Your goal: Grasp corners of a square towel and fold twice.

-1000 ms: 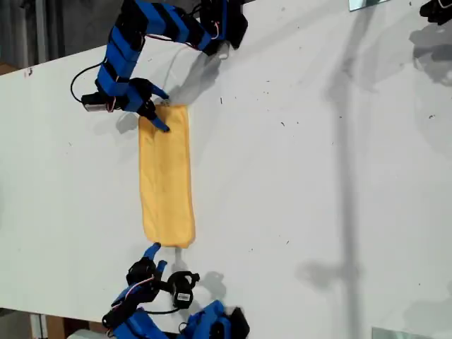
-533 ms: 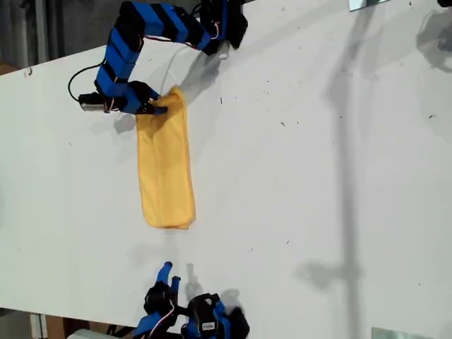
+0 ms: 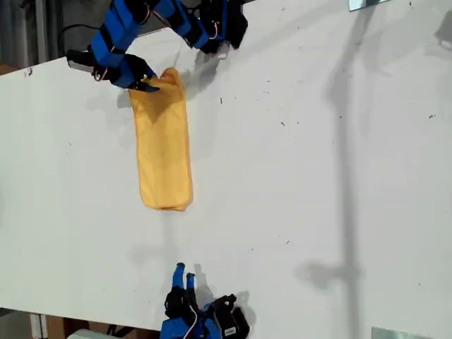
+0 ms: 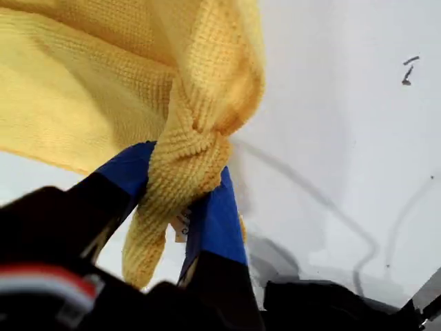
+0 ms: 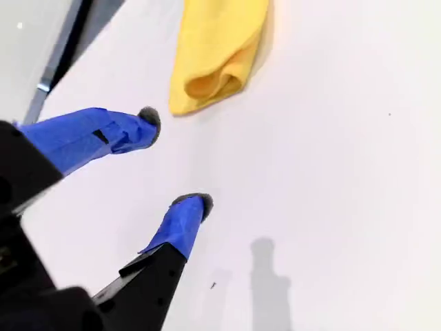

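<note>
Square towel (image 3: 164,152), folded to a long strip, lies on white table (image 3: 318,176). First claw (image 3: 150,83) pinches its far corner (image 4: 189,165) for the second fold; second claw (image 5: 178,160) gapes empty, near the other end.

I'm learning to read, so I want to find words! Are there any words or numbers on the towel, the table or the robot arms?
No text here can be read.
Small white tag on the square towel, pinched in my first end effector: mostly hidden, any print is too blurred to read.
Small dark marks on the white table: scuffs, not letters.
My second end effector: blue and black, with a small white label too blurred to read.
</note>
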Robot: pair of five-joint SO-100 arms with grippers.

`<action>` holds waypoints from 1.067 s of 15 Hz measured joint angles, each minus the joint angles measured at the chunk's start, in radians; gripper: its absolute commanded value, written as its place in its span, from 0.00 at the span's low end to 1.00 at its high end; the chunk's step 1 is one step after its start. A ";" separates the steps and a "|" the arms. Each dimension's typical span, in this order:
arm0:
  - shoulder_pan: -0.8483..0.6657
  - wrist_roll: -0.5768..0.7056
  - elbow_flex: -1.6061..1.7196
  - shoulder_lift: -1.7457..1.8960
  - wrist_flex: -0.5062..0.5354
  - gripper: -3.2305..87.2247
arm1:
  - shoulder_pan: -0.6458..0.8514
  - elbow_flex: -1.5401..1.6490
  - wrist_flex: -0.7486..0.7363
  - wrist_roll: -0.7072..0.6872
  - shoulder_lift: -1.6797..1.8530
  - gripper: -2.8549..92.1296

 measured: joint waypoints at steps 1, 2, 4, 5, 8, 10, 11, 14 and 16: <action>0.002 -0.006 0.037 0.044 -0.003 0.26 | -0.020 0.002 0.009 0.015 0.072 0.03; 0.000 -0.008 0.078 0.100 -0.003 0.26 | -0.063 0.000 0.012 0.026 0.130 0.03; 0.002 0.005 0.146 0.158 -0.035 0.26 | -0.183 -0.061 0.025 0.043 0.158 0.03; 0.002 0.025 0.183 0.170 -0.063 0.26 | -0.238 -0.132 0.025 0.043 0.150 0.03; -0.021 0.092 0.275 0.201 -0.130 0.26 | -0.405 -0.399 0.023 0.032 0.008 0.03; -0.049 0.118 0.347 0.204 -0.173 0.26 | -0.502 -0.588 -0.005 0.005 -0.124 0.03; -0.061 0.121 0.374 0.204 -0.184 0.26 | -0.543 -0.660 -0.037 -0.011 -0.189 0.03; -0.083 0.121 0.382 0.204 -0.187 0.26 | -0.609 -0.758 -0.166 -0.037 -0.360 0.03; -0.083 0.121 0.387 0.204 -0.187 0.27 | -0.629 -0.798 -0.259 -0.046 -0.454 0.03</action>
